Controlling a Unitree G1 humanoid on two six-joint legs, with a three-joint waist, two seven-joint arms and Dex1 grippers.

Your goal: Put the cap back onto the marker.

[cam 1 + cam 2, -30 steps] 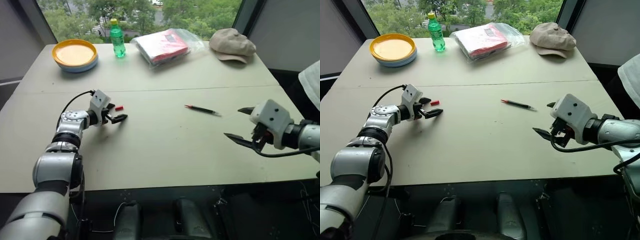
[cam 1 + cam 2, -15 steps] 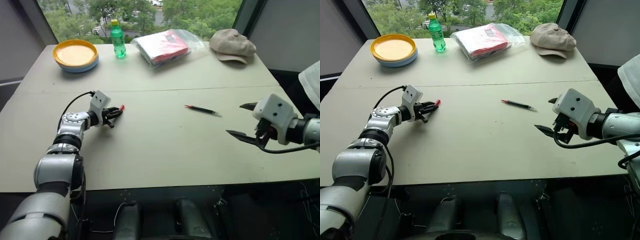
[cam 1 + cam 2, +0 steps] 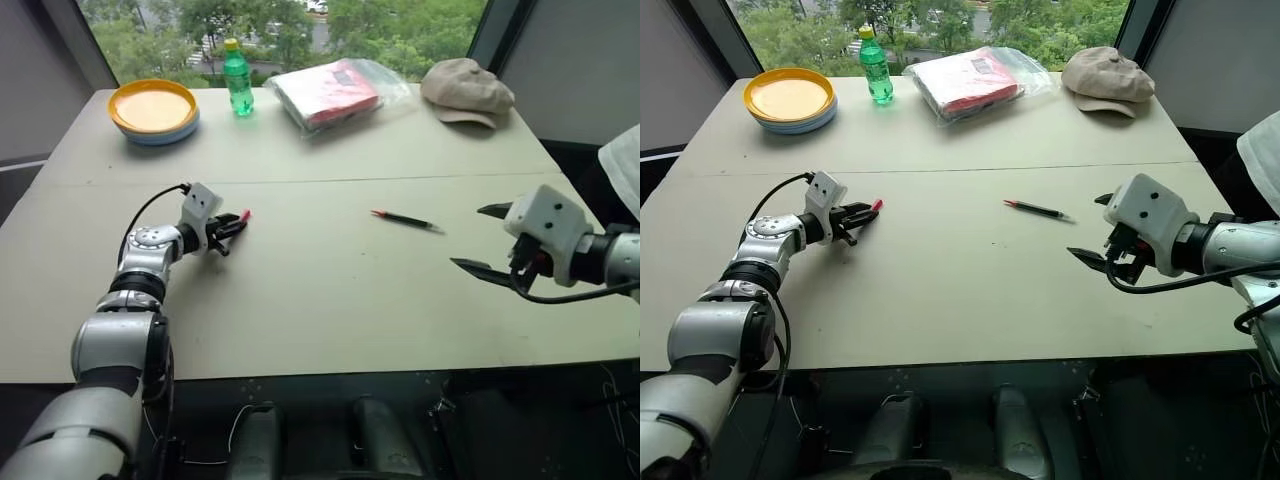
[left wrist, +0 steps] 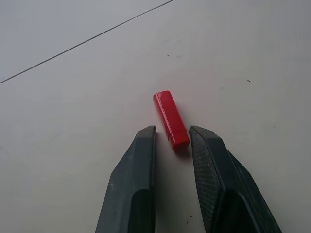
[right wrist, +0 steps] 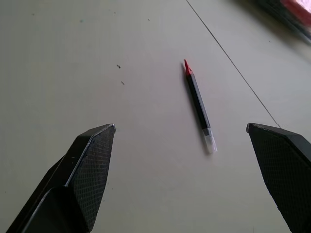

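The cap (image 4: 170, 119), a short bright red cylinder, has its near end between the two black fingers of my left gripper (image 3: 232, 222), which is not yet shut on it. The rest of the cap (image 3: 243, 214) sticks out past the fingertips, on the left part of the table. The marker (image 3: 403, 218), a thin black barrel with a red tip, lies flat right of the table's middle. My right gripper (image 3: 468, 237) hovers open, to the right of the marker and nearer the table's front edge. In the right wrist view, the marker (image 5: 198, 104) lies beyond the spread fingers (image 5: 92, 160).
At the back of the pale table (image 3: 320, 300) stand a yellow plate on a blue bowl (image 3: 152, 108), a green bottle with a yellow lid (image 3: 236, 78), a clear bag with red contents (image 3: 335, 92) and a beige hat (image 3: 466, 90). A white cloth (image 3: 625, 165) hangs at the right edge.
My left gripper has gone from open beside the cap to part open around it, and the cap now points away from the gripper, still on the table. The right gripper stays open, roughly in place.
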